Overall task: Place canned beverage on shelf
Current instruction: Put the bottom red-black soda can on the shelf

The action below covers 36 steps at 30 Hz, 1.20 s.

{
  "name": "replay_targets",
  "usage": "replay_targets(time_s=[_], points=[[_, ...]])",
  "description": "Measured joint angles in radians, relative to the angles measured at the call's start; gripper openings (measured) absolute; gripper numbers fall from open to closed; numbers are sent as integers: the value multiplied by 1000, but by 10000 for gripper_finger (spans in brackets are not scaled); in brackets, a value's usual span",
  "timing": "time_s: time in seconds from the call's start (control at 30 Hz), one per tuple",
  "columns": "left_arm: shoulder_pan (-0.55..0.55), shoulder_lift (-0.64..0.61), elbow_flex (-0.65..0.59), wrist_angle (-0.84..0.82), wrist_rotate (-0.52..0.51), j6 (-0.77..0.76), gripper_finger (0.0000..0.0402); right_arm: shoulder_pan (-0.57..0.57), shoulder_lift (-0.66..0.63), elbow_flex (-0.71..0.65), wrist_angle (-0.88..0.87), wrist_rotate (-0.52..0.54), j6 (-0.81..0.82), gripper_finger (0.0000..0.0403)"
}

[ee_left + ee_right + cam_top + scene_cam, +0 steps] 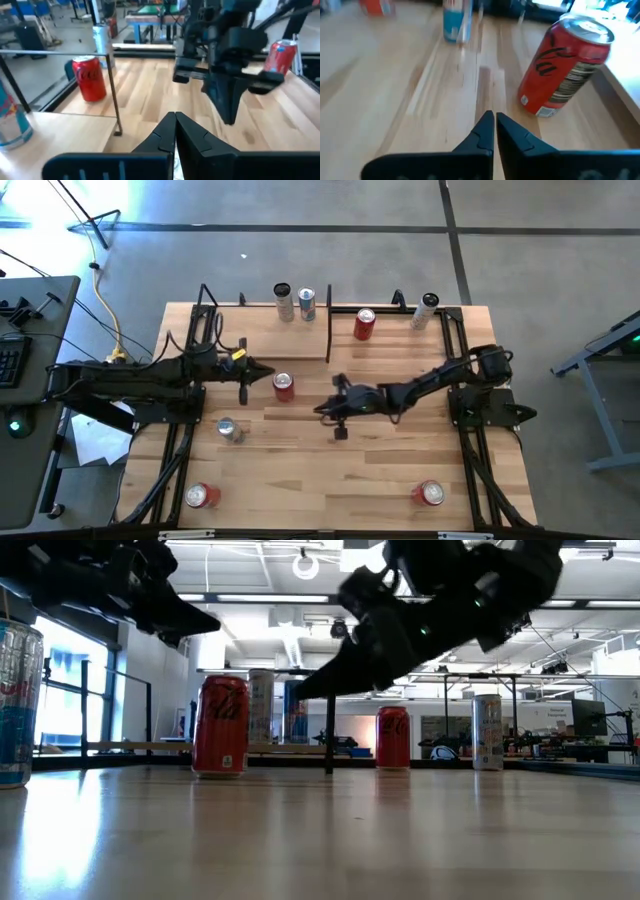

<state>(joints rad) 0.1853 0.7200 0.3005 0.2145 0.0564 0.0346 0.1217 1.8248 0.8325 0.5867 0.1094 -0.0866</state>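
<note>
The left tool hangs over the middle of the table, just in front of the shelf, with its fingers pressed together and nothing between them — the left wrist view shows the two dark tips meeting in a point. Just past those tips, on the table boards, stands a red can, upright and not touched by either tool.

The right tool reaches in from the opposite side, also closed and empty; in the right wrist view its fingertips meet, and the same red can stands just ahead of them and off to one side. The two tools face each other with this can between them.

The shelf lies behind the left tool, a pale platform with a thin upright end panel. Two cans stand at its far edge — a dark-topped pale can and a blue-and-silver can, just beside each other. Beyond the panel, on the table, is a second red can, and farther along a tall pale can.

Near the left arm, a silver can stands on the table. Two more red cans are at the near corners, well apart from both tools.
</note>
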Motion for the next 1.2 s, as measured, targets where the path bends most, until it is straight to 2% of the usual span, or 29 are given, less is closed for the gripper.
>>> replay_targets(time_s=[0.17, 0.4, 0.53, 0.63, 0.8, 1.2], points=[[-76, 41, 37, -100, -112, 1, 57, 4, 0, -97, 169, -7, 61, 2], [-145, 149, 88, -164, -313, -78, 201, 27, 0, -94, 170, -25, 43, 0], [-162, 215, 123, -171, -323, -128, 273, 44, 0, -88, 162, -41, 36, 0], [-174, 257, 144, -169, -325, -135, 307, 50, 0, -87, 158, -42, 36, 0], [-174, 310, 162, -174, -337, -137, 327, 49, 0, -87, 154, -42, 35, 0], [-174, 373, 166, -149, -374, -142, 326, 49, 0, -86, 151, -42, 34, 0]])
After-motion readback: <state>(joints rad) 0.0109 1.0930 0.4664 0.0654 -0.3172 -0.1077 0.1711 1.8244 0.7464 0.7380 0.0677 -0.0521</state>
